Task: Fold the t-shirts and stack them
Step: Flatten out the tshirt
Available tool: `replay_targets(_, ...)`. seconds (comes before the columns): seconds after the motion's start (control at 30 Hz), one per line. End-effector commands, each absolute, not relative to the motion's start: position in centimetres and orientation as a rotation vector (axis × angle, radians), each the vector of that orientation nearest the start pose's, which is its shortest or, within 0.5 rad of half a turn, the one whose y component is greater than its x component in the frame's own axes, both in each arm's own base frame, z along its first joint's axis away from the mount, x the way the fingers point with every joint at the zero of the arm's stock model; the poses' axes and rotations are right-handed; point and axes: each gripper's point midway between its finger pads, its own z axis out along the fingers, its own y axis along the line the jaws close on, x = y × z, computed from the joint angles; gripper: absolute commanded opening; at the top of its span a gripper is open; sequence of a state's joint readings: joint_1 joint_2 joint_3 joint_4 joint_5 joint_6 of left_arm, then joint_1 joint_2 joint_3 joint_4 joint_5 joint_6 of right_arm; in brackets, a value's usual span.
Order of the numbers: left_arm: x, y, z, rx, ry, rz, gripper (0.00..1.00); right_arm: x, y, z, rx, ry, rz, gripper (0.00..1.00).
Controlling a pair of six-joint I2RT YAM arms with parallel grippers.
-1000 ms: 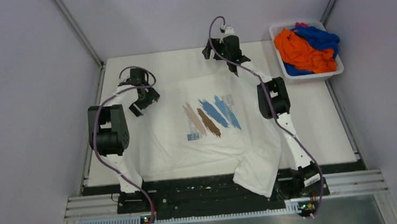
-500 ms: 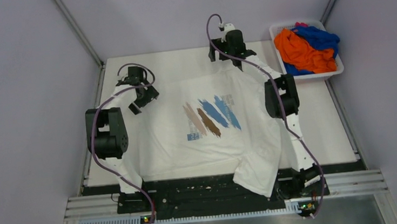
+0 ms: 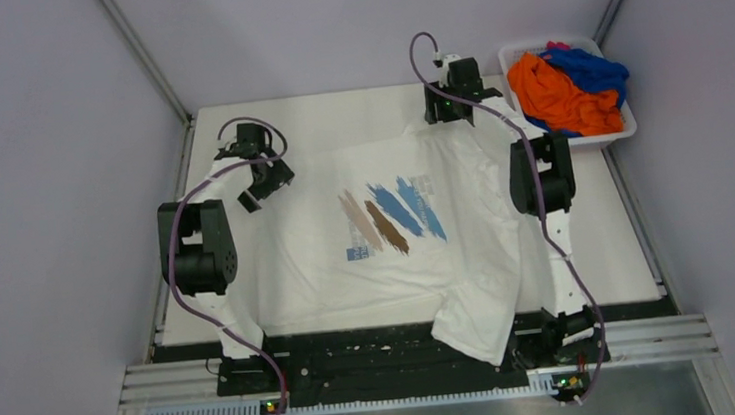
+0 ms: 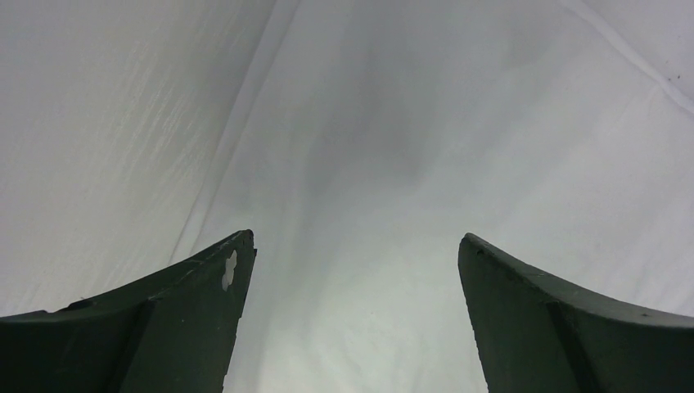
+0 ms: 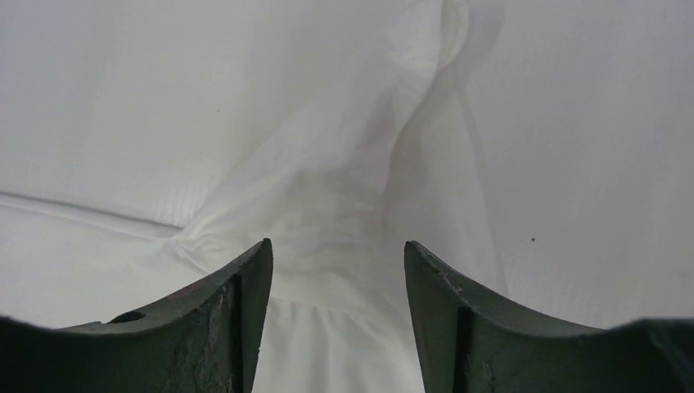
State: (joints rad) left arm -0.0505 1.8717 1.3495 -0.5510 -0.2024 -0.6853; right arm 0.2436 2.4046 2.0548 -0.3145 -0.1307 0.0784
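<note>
Top external: white t-shirt (image 3: 388,256) lies flat, print up, mid-bench. Blue and brown stroke print (image 3: 391,215) sits at its centre. One flap (image 3: 479,323) hangs over the near edge toward the right arm's base.

Left gripper (image 3: 257,192) is over the shirt's left side, near the left edge of the bench (image 3: 606,227). In the left wrist view the left gripper (image 4: 356,238) has its jaws wide apart, nothing between them, white cloth underneath.

Right gripper (image 3: 444,115) is at the shirt's far right part, near the far edge, and the cloth draws toward it. In the right wrist view the right gripper (image 5: 337,244) has its jaws part-way apart with a puckered ridge of the shirt (image 5: 352,180) running into the gap. It's not actually pinched yet.

White basket (image 3: 584,141) sits in the far right corner. It holds the orange shirt (image 3: 555,96), blue shirt (image 3: 592,67) and a bit of pink-red shirt (image 3: 555,47), all crumpled.
</note>
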Motion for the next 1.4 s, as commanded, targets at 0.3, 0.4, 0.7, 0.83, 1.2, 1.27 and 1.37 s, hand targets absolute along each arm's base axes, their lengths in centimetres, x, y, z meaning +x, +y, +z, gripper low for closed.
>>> replay_targets(0.3,43.6,-1.0,7.7,-0.865,2.411,0.004,0.98,61.6,18.8,5.8,-0.299,2.264,0.357,0.52)
replay_targets(0.4,43.6,-0.9,7.6,-0.864,2.414,0.007,0.98,62.0,18.9,5.5,-0.295,2.262,0.362,0.49)
replay_targets(0.7,43.9,-1.0,7.4,-0.869,2.419,0.004,0.97,62.8,19.2,6.7,-0.297,2.227,0.367,0.21)
replay_targets(0.83,44.0,-1.1,7.4,-0.869,2.418,0.002,0.96,63.1,19.8,8.0,-0.291,2.198,0.405,0.03)
replay_targets(1.2,44.2,-1.1,7.3,-0.866,2.422,0.003,0.97,64.3,23.6,11.6,-0.247,2.049,0.603,0.00)
replay_targets(1.27,44.2,-1.0,7.3,-0.862,2.423,0.006,0.96,64.8,24.7,12.1,-0.266,1.999,0.633,0.00)
replay_targets(1.37,44.1,-1.1,7.2,-0.861,2.425,0.004,0.97,65.7,25.8,11.6,-0.287,1.948,0.648,0.00)
